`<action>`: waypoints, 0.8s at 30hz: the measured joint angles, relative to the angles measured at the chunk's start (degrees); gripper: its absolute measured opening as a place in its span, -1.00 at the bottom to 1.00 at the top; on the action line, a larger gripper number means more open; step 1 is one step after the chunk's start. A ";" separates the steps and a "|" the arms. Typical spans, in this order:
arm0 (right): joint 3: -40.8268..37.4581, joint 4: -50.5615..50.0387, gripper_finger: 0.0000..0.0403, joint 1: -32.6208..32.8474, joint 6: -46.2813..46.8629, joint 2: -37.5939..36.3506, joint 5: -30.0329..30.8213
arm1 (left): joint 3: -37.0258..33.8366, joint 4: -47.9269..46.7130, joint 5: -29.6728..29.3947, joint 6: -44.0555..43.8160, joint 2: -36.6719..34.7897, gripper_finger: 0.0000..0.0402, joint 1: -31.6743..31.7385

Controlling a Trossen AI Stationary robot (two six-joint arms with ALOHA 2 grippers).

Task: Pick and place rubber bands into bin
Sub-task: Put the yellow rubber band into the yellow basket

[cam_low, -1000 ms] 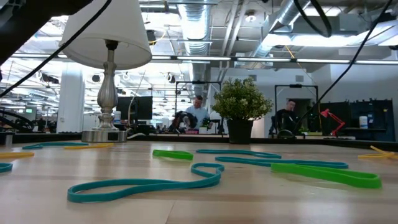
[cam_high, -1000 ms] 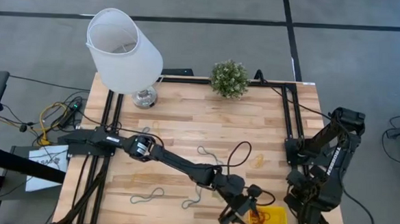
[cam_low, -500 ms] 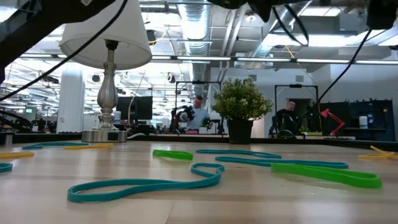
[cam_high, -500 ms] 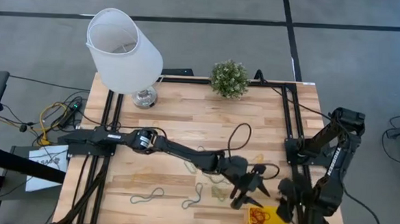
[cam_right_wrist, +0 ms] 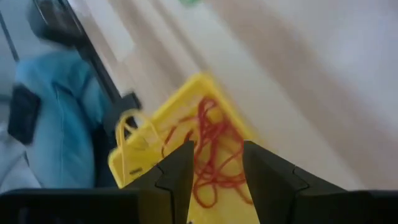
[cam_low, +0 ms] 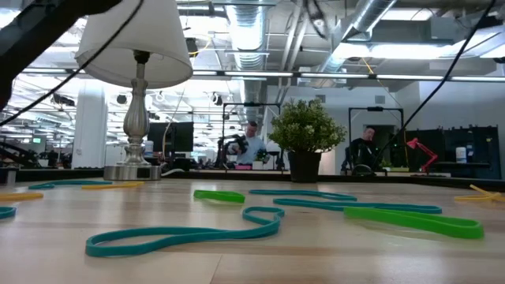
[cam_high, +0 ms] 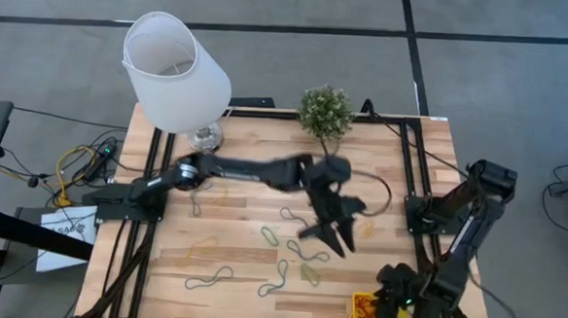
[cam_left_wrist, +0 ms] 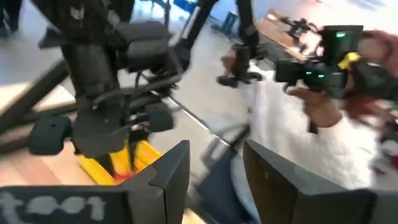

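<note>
1. Looking straight down, a wooden table (cam_high: 243, 191) carries a white lamp (cam_high: 177, 71) at its far left and a small potted plant (cam_high: 325, 111) at its far middle.
2. Stretching from the left side, the left arm reaches across to the middle of the table, with the left gripper (cam_high: 327, 237) above the wood right of centre.
3. Its own wrist view shows the left gripper's two dark fingers (cam_left_wrist: 174, 171) spread apart with nothing between them.
4. Near the table's near right corner sits the bin (cam_high: 373, 315), a small yellow tray, partly hidden from above.
5. Directly over the bin hangs the right gripper (cam_high: 394, 291).
6. Past the right gripper's fingers (cam_right_wrist: 177, 168), which stand apart and empty, red rubber bands (cam_right_wrist: 211, 155) lie tangled inside the bin, with a yellow loop at its edge.
7. Several more bands lie loose on the wood left of the bin: a green one (cam_high: 272, 236), another green one (cam_high: 312, 272), and grey-blue loops (cam_high: 210, 278) toward the near edge.
8. A yellow band (cam_high: 366, 227) lies just right of the left gripper.
9. At table height, a teal loop (cam_low: 181, 235) and a green band (cam_low: 410, 219) lie flat in the foreground.
10. Beyond the table, the left wrist view shows a person in a white sleeve (cam_left_wrist: 292, 124).
</note>
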 joint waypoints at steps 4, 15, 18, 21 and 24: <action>-0.04 7.71 -0.35 -2.74 -5.70 4.88 -7.00 | 0.11 -19.94 -9.46 10.49 -7.94 -0.31 1.60; -0.02 11.36 -0.35 -6.56 -11.26 8.27 -11.00 | 0.11 -36.31 -53.34 15.05 -28.64 -0.31 -8.73; -0.01 11.27 -0.35 -6.85 -11.31 8.09 -11.24 | 0.11 -38.49 -60.07 13.39 -32.10 -0.31 -12.16; -0.02 11.47 -0.35 -6.84 -11.28 7.52 -13.39 | 0.13 -40.42 -66.34 11.53 -33.85 -0.31 -15.14; -0.02 11.30 -0.35 -6.77 -11.30 6.27 -15.32 | 0.09 -43.29 -71.13 9.86 -34.03 -0.31 -17.16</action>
